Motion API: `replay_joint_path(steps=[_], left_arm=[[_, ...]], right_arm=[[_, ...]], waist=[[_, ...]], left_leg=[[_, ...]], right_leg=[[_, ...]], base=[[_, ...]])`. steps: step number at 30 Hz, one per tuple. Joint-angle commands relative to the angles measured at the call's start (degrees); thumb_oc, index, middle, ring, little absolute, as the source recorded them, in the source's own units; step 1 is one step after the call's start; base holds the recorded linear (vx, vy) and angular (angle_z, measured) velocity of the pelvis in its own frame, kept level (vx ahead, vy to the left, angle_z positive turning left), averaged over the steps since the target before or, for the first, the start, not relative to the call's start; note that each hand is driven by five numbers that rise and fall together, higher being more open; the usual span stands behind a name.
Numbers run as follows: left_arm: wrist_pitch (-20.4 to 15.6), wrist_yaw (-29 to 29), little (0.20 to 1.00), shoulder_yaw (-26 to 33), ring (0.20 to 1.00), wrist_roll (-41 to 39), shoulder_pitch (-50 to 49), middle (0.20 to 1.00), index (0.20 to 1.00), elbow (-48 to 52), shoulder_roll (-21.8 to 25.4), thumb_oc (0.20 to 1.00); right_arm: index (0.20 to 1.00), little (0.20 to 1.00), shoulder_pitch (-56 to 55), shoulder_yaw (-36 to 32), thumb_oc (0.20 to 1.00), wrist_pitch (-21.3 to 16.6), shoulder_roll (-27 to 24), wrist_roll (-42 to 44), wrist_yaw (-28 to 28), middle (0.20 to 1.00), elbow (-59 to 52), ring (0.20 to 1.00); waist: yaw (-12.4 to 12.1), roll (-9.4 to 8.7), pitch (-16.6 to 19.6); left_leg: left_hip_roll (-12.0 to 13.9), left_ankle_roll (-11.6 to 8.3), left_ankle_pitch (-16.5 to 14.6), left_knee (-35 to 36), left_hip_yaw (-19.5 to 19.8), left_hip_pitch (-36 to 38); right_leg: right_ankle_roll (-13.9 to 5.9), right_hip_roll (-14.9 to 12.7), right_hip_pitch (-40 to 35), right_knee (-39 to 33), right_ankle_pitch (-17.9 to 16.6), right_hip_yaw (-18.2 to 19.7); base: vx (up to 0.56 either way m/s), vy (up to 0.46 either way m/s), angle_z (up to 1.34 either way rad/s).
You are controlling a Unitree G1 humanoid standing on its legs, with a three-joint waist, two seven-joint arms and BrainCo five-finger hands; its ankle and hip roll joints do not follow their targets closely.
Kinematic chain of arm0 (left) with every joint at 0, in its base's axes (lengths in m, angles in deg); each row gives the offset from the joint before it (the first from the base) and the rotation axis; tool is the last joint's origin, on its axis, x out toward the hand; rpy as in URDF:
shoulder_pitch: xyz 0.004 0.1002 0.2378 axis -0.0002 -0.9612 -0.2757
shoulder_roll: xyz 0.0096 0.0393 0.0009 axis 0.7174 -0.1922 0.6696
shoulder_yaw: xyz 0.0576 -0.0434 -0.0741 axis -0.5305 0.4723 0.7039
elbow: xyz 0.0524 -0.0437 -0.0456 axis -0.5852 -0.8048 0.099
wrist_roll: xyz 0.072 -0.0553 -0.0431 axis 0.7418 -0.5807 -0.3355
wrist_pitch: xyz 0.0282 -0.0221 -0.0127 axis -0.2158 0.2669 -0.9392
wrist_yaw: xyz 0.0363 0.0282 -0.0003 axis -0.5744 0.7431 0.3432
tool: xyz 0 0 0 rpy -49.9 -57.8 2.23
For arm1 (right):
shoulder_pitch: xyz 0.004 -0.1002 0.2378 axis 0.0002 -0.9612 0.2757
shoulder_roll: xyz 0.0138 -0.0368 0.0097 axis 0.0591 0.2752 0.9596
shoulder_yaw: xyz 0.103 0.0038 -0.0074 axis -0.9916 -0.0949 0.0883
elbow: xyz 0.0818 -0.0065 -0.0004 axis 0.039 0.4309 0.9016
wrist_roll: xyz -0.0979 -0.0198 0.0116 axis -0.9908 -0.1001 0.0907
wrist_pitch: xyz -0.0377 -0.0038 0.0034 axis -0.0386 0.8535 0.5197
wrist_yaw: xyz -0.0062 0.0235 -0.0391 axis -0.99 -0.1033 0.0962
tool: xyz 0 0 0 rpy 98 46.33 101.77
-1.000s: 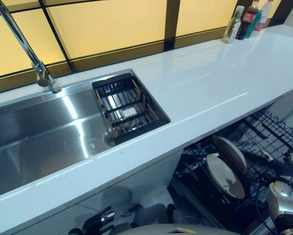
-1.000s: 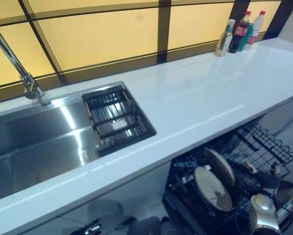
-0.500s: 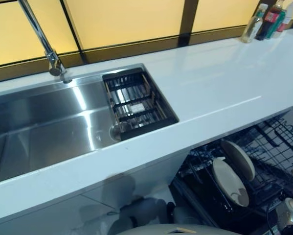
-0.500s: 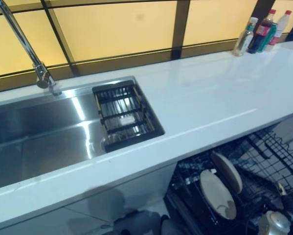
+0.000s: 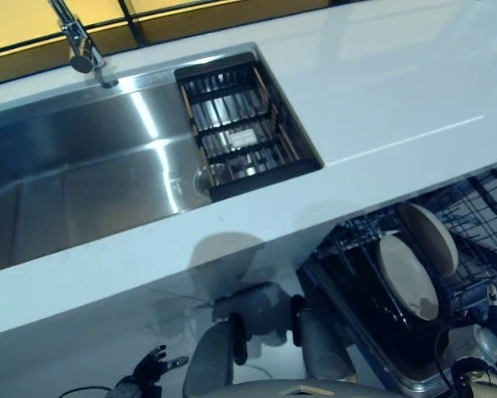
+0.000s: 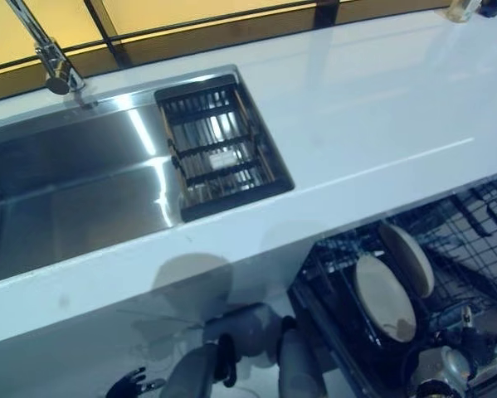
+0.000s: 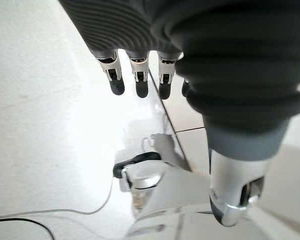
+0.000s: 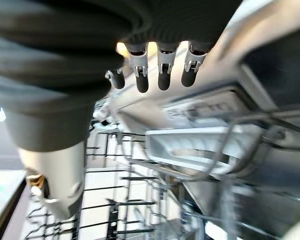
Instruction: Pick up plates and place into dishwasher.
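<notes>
Left eye view: two plates (image 5: 414, 269) stand in the dishwasher rack (image 5: 480, 249), lower right; my hands (image 7: 139, 80) (image 8: 160, 75) hang loose, holding nothing.

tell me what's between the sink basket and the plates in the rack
Bare white counter lies between basket and plates, seen in the left eye view.

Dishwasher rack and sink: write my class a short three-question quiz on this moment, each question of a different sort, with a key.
1. True or false: two plates stand on edge in the dishwasher rack.
2. The dark wire basket sits where? A) on the white counter B) in the sink, at its end nearer the dishwasher C) in the dishwasher rack
3. Fill in: the left hand, hanging over the floor, holds ____.

Key: 1 true; 2 B; 3 nothing
</notes>
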State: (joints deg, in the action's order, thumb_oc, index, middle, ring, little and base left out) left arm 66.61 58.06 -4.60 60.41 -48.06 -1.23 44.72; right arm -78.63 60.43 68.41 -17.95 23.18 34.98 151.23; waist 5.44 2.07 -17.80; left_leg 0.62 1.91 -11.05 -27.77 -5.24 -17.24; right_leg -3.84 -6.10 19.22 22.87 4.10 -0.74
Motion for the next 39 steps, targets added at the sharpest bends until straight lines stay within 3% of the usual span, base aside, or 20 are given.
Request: replay_joint_path(steps=[1, 7, 12, 19, 25, 30, 39], left_arm=[[-1.74, 0.78, 1.000, -1.02, 1.000, -1.60, -1.69, 1.000, 1.000, 1.46, 0.51, 1.000], [-2.50, 1.13, 1.000, -3.37, 1.000, -1.29, -2.48, 1.000, 1.000, 0.82, -0.89, 1.000], [-4.21, 0.92, 1.000, -4.48, 1.000, -1.32, -2.66, 1.000, 1.000, -0.30, -1.86, 1.000], [-5.38, 0.36, 1.000, -4.92, 1.000, -1.38, -2.93, 1.000, 1.000, -1.73, -2.91, 1.000], [-5.34, 0.33, 1.000, -6.37, 1.000, -1.49, -3.35, 1.000, 1.000, -0.73, -2.61, 1.000], [-4.56, 0.53, 1.000, -6.96, 1.000, -1.72, -3.56, 1.000, 1.000, -0.05, -2.23, 1.000], [-4.95, 2.38, 1.000, -6.13, 1.000, -2.02, -4.12, 1.000, 1.000, 0.05, -2.00, 1.000]], right_arm=[[1.000, 1.000, 1.78, -2.76, 1.000, -3.19, -3.67, 5.27, -1.30, 1.000, 1.67, 1.000], [1.000, 1.000, 2.64, -3.41, 1.000, -0.52, -4.54, 12.66, -9.37, 1.000, 5.30, 1.000], [1.000, 1.000, 3.41, -2.32, 1.000, 7.83, -3.66, 24.68, -26.53, 1.000, 5.60, 1.000], [1.000, 1.000, 4.74, -1.14, 1.000, 11.93, -3.63, 27.18, -33.90, 1.000, 7.73, 1.000], [1.000, 1.000, 8.33, -0.51, 1.000, 11.78, -6.87, 22.60, -31.56, 1.000, 7.81, 1.000], [1.000, 1.000, 10.96, 1.64, 1.000, 9.53, -8.39, 15.66, -29.92, 1.000, 6.08, 1.000], [1.000, 1.000, 17.44, 4.64, 1.000, 7.88, -9.36, 8.86, -19.57, 1.000, 4.28, 1.000]], waist=[[-0.25, 0.43, 0.53], [-0.44, 2.08, 0.45], [-0.58, 3.29, 0.52], [-1.11, 4.45, 1.00], [-2.00, 5.14, 1.21], [-2.51, 5.38, 1.07], [-4.85, 4.14, 1.05]], left_leg=[[0.07, 1.15, 2.08, 2.30, 0.60, -0.68], [-0.50, 0.63, 1.89, 1.82, 0.77, -0.82], [-0.89, 0.27, 2.16, 1.66, 1.12, -1.28], [-1.00, -0.30, 2.89, 2.34, 1.71, -1.17], [-1.07, -0.70, 3.44, 2.96, 2.52, -1.29], [-1.05, -1.04, 3.83, 3.19, 3.16, -1.49], [-0.80, -1.21, 4.89, 4.74, 5.10, -1.26]], right_leg=[[-1.12, -0.88, -0.22, -2.01, -4.17, -0.40], [-0.37, -1.16, -0.39, -1.39, -3.05, -0.94], [0.32, -1.18, -0.13, -0.59, -2.11, -1.25], [1.30, -0.54, -0.49, -0.06, -0.77, -1.57], [1.72, -0.30, -0.89, -0.50, -0.41, -1.80], [1.89, -0.15, -1.11, -0.89, -0.37, -1.81], [2.06, 0.24, -2.58, -2.30, -0.61, -2.06]], base=[[-0.02, 0.045, 0.03], [0.02, 0.036, 0.04], [0.01, 0.013, 0.01], [0.04, 0.023, 0.00], [0.02, -0.005, 0.02], [0.01, -0.006, 0.05], [0.00, -0.035, 0.03]])
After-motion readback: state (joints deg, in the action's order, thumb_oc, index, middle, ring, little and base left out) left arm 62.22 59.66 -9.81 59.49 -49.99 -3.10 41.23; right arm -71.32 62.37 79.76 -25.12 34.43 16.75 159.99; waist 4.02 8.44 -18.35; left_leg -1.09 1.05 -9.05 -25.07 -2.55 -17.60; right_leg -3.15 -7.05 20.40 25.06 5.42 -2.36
